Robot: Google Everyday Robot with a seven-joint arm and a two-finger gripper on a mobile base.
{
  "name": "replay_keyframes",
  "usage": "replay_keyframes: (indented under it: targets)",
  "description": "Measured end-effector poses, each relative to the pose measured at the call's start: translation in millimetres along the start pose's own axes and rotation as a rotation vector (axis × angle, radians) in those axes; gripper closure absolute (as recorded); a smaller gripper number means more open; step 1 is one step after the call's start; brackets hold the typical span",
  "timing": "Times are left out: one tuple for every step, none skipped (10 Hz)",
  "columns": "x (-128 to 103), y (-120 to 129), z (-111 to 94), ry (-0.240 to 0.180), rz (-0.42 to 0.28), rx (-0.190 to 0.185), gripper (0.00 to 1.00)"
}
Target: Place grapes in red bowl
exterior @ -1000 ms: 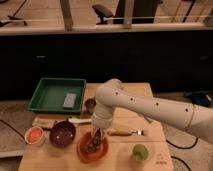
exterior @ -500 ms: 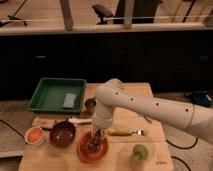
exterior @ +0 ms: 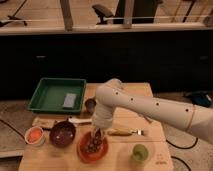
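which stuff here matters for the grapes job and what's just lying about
Job: grapes, red bowl, gripper shut, low over that bowl at the grapes.
Lying about: green tray, maroon bowl, small white bowl, green cup.

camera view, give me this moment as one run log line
gripper: shut, low over red bowl | grapes: in red bowl, under gripper

You cannot tell whether the gripper (exterior: 96, 134), low over the red bowl (exterior: 81, 151), touches the grapes (exterior: 92, 145); the arm (exterior: 150, 106) runs off the right edge.
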Motion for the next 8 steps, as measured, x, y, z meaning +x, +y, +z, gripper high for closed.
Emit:
replay_keyframes:
  targets:
    - [0.1,-0.1,-0.2,0.0,-0.001,0.0,0.98]
    - [0.1,-0.2,-0.2,0.0,-0.003,0.0,0.98]
    - [0.1,0.0,-0.3,0.0,-0.005,0.0,0.98]
    - [0.2,0.2,-0.3,0.001,-0.005,0.0,0.98]
    - [0.2,0.5,-0.4,0.001,-0.007,0.0,0.98]
    - [0.1,0.4,-0.4,0.0,-0.01,0.0,0.98]
    - [0.0,0.1,-0.6,0.0,-0.013,0.0,0.98]
    - [-0.1,0.2,-0.7,0.0,-0.016,0.0,0.99]
